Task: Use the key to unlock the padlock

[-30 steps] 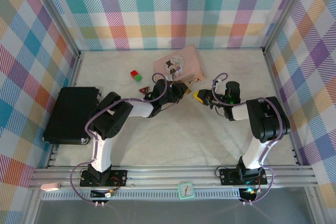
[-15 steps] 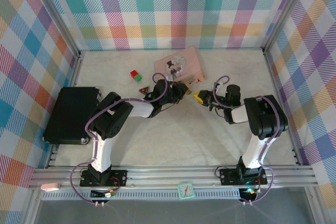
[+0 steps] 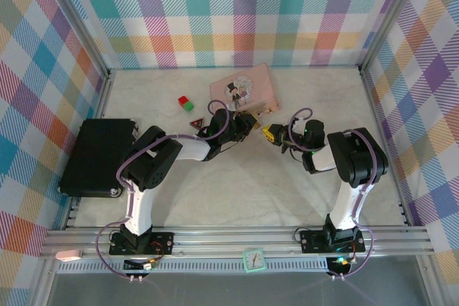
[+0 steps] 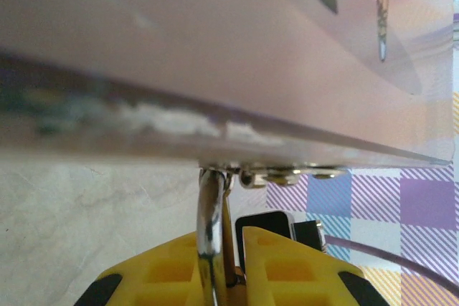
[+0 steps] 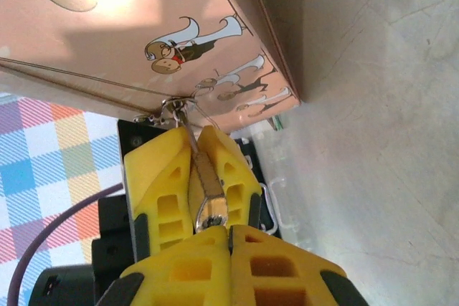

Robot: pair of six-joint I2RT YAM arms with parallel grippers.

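The pink tin [image 3: 244, 85] lies at the back of the table, and the small brass padlock [image 5: 208, 177] hangs from its clasp [image 4: 287, 175] by a silver shackle [image 4: 210, 227]. My left gripper [image 3: 249, 121] is shut on the padlock, its yellow fingers [image 5: 161, 177] clamping the body from both sides. The padlock's keyhole end faces my right gripper [image 5: 229, 228]. That gripper [image 3: 271, 132] is shut, its fingertips pressed together just short of the keyhole end. The key is hidden between them.
A red and green cube pair [image 3: 186, 102] and a red triangle piece [image 3: 196, 125] lie left of the tin. A black box [image 3: 97, 155] sits at the left edge. Checked walls close in the back and sides.
The right wrist has turned, while its fingertips have barely moved. The left gripper and padlock have stayed in place.
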